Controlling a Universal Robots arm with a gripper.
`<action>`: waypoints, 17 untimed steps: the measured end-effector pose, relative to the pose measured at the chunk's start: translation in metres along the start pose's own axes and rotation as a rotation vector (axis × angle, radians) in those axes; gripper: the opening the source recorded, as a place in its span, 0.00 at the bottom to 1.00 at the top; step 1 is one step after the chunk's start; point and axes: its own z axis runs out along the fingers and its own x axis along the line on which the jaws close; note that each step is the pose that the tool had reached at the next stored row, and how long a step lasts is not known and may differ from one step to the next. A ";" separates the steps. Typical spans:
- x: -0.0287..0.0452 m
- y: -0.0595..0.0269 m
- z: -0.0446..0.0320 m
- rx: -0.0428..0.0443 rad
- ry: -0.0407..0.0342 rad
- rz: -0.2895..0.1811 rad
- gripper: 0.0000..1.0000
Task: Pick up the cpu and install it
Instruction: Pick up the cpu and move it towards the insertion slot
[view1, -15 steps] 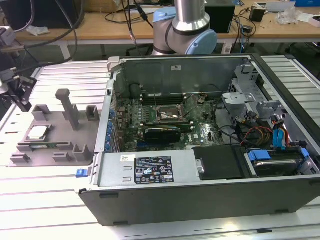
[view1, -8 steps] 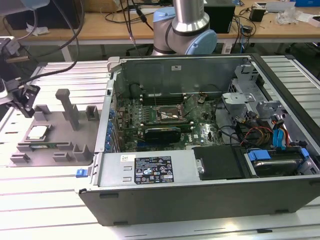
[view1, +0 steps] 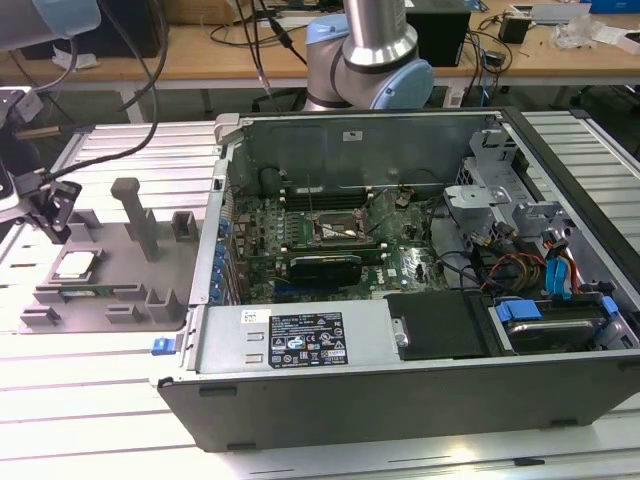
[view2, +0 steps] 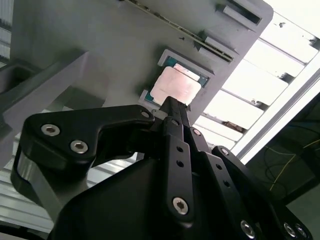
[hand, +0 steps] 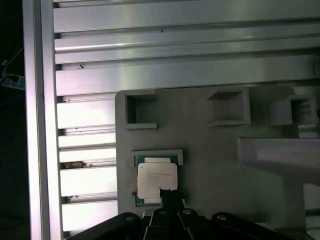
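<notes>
Slatted table (view1: 100, 400): fixture (view1: 122, 268), cpu (view1: 75, 265), open computer case (view1: 420, 395)

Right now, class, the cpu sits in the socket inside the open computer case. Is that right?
No. The cpu lies in a recess of the grey tray, outside the open computer case, on the exterior view's left of it. The first wrist view shows it there, with the gripper close by.
</notes>
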 end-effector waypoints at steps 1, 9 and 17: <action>0.0005 -0.0001 0.0014 0.0000 0.0001 0.000 0.11; 0.0049 -0.0016 0.0190 0.0002 0.0002 0.000 0.11; 0.0077 -0.0028 0.0373 -0.0005 0.0012 -0.016 0.11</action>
